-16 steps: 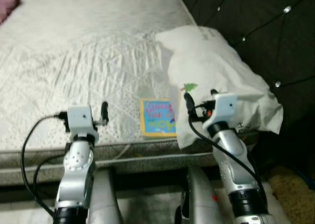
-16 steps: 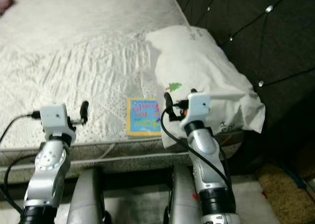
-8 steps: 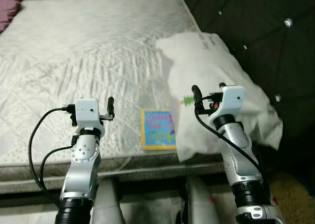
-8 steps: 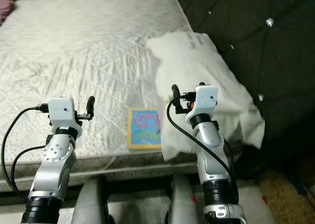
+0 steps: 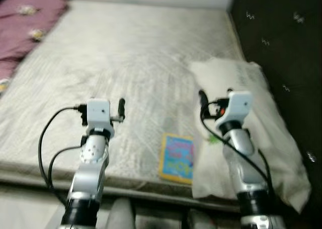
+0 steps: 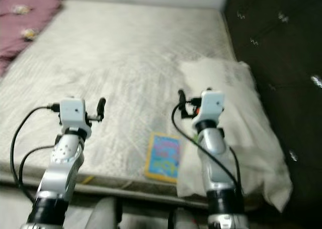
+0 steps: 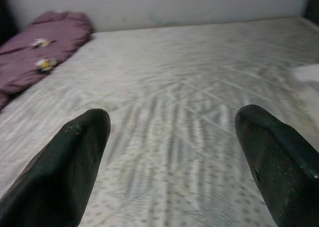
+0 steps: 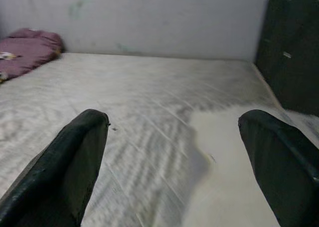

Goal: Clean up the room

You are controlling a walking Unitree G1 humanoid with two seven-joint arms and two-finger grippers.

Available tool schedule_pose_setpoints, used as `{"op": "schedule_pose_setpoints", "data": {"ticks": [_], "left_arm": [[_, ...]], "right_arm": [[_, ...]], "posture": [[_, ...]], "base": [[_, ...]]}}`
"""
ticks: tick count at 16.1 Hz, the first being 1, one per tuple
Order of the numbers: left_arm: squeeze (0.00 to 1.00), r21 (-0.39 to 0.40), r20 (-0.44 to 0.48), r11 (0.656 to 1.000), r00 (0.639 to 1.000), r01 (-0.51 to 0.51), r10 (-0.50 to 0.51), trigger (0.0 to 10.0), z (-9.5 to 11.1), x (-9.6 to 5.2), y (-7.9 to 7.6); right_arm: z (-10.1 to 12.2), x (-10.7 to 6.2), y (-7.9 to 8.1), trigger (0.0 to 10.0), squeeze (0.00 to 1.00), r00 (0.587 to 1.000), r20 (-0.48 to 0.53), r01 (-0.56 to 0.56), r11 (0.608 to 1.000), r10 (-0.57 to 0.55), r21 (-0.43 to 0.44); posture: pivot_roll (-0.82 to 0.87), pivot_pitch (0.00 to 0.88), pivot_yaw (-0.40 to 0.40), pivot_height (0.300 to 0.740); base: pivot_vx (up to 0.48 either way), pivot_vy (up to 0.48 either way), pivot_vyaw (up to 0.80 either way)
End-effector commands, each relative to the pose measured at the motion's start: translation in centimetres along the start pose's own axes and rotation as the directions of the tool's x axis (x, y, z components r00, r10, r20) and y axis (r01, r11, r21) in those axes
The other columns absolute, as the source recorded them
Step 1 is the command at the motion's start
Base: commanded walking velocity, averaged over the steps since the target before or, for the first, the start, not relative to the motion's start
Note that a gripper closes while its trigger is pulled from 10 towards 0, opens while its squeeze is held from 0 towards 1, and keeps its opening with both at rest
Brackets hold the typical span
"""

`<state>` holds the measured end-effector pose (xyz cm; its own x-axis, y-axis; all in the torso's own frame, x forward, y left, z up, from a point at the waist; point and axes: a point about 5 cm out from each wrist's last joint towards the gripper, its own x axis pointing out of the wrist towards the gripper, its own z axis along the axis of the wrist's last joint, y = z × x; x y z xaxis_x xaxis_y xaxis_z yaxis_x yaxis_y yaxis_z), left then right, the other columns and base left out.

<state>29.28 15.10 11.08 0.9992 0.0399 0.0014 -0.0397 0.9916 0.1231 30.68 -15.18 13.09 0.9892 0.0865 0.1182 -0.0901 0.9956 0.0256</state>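
The book (image 5: pixel 177 158) lies at lower centre on the mattress (image 5: pixel 126 63), beside the pillow (image 5: pixel 266 138). Left gripper (image 7: pixel 172 162) and right gripper (image 8: pixel 174 162) hover above with fingers apart, empty, probably staged for pickup.

A bed (image 5: pixel 131 63) spreads out ahead of the robot, its near edge crossing in front of the arms. A pillow (image 5: pixel 251 138) lies on the bed's right side, running along the headboard (image 5: pixel 282 43), which stands to the right of the bed. A book (image 5: pixel 177 157) lies flat on the bed near the front edge, just left of the pillow and touching its edge. At the far left corner of the bed lies a blanket (image 5: pixel 27 17), well apart from the book and pillow. A wall (image 8: pixel 149 17) stands behind the bed. The left gripper (image 5: pixel 121 109) is raised over the bed left of the book; the right gripper (image 5: pixel 203 99) is raised over the pillow's left edge, behind the book.
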Motion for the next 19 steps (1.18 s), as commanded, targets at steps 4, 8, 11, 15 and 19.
{"op": "schedule_pose_setpoints", "data": {"ticks": [4,8,11,15,19], "left_arm": [[0.0,-0.001,-0.032,1.0,0.999,0.014,-0.014,10.0,-0.9,-0.3,-0.3],[0.0,-0.014,-0.027,1.0,0.999,0.024,-0.025,10.0,-0.8,-0.1,-0.5],[0.0,-0.037,-0.028,0.999,0.999,0.025,-0.026,10.0,-0.8,-0.1,-0.6],[0.0,-0.073,-0.037,0.997,0.999,0.026,-0.029,10.0,-0.9,-0.3,-0.6],[0.0,-0.072,-0.037,0.997,0.999,0.021,-0.024,10.0,-0.8,-0.2,-0.6]], "right_arm": [[-0.1,-1.3,-0.5,10.0,0.0,1.0,-0.023,0.007,1.0,-0.007,-0.028],[-0.6,-1.7,-0.8,10.0,0.0,0.999,-0.042,0.031,0.996,-0.034,-0.078],[-0.2,-1.6,-0.4,10.0,0.0,0.999,-0.034,0.012,0.995,-0.015,-0.094],[0.2,-1.3,-0.2,10.0,0.0,1.0,-0.018,0.024,0.998,-0.025,-0.061],[0.0,-1.2,0.0,10.0,0.0,0.999,-0.029,0.026,0.998,-0.027,-0.062]], "posture": [[-0.02,0.0,-0.01,0.74],[-0.02,0.0,-0.012,0.74],[-0.02,0.0,-0.013,0.74],[-0.02,0.0,-0.017,0.74],[-0.02,0.0,-0.018,0.74]], "base": [[0.0,0.0,0.0],[0.0,0.0,0.0],[0.0,0.0,0.0],[0.0,0.19,0.0],[0.0,0.48,0.0]]}}
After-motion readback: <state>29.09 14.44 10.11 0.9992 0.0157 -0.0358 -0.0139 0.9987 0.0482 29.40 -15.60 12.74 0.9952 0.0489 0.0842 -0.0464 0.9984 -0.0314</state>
